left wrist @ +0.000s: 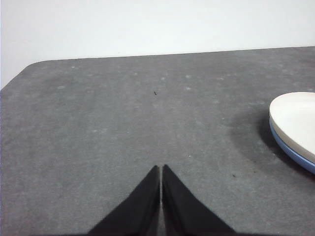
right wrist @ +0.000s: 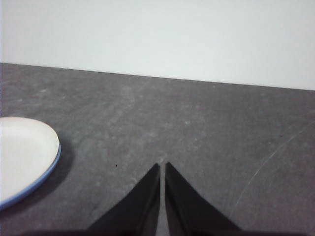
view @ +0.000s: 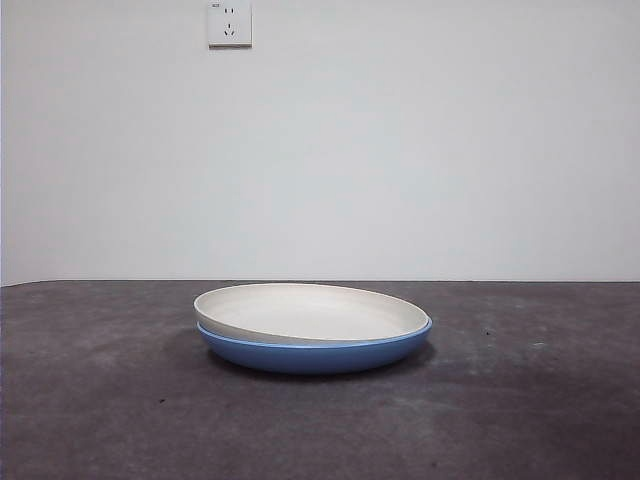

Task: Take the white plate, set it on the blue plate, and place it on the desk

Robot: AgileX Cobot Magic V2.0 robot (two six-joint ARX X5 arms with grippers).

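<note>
A: What's biggest here?
B: The worktop [view: 100, 400], dark grey and mottled, its far edge meeting a pale wall [view: 400, 150] that carries a socket [view: 229, 23]. Bare surface runs wide on both sides of the plates.
A: And the plates?
B: The white plate [view: 310, 312] sits nested in the blue plate [view: 315, 355], slightly tilted, blue rim showing beneath, mid-worktop.
A: The claws?
B: The left claw [left wrist: 161, 169] is pressed closed, holding nothing, well apart from the plates. The right claw [right wrist: 162, 167] is the same on the other side.
</note>
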